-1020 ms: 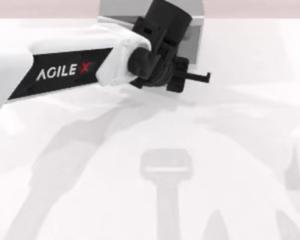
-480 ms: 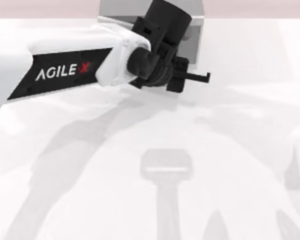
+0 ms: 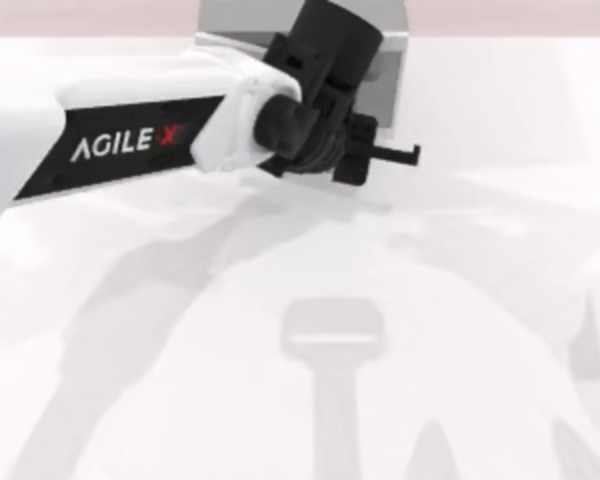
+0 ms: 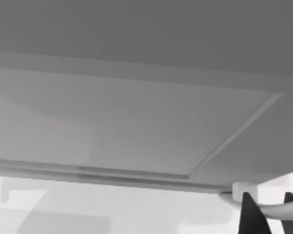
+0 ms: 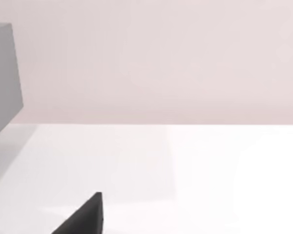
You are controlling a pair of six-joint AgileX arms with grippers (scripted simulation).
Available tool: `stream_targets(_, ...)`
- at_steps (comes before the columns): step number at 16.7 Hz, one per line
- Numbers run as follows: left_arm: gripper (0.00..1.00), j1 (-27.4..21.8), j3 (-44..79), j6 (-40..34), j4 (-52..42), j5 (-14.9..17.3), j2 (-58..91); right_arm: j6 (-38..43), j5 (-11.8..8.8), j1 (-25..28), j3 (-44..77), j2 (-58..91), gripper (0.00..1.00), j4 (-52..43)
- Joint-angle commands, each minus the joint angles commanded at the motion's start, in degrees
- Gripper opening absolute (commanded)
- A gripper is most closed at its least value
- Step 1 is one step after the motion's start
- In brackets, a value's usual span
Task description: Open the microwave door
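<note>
The left arm (image 3: 130,140) reaches from the left across the white surface (image 3: 460,300) to the far edge, its dark left pincer (image 3: 405,153) just in front of the grey microwave (image 3: 380,60) at far centre. In the left wrist view the microwave door (image 4: 136,126) fills the frame, with two dark fingertips (image 4: 251,214) beside its pale handle (image 4: 244,187); whether they grip it cannot be told. The right pincer (image 5: 83,217) shows only one dark tip, state unreadable.

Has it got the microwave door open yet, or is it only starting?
Only starting. The left arm has reached the microwave at the table's far edge, its pincer right at the door. The door looks shut, so pulling it open remains. The right arm is parked.
</note>
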Motion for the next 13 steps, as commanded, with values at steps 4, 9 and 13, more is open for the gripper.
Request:
stream_targets(4, 0.00, 0.00, 0.00, 0.00, 0.00, 0.00, 0.00, 0.00, 0.00, 0.00, 0.00, 0.00, 1.00, 0.00)
stream_targets(9, 0.00, -0.05, -0.91, 0.74, 0.51, 1.00, -0.66, 0.00, 0.00, 0.00, 0.00, 0.00, 1.00, 0.00)
stream_targets(13, 0.00, 0.51, -2.28, 2.12, 1.18, 1.72, -1.49, 0.00, 0.00, 0.00, 0.00, 0.00, 1.00, 0.00)
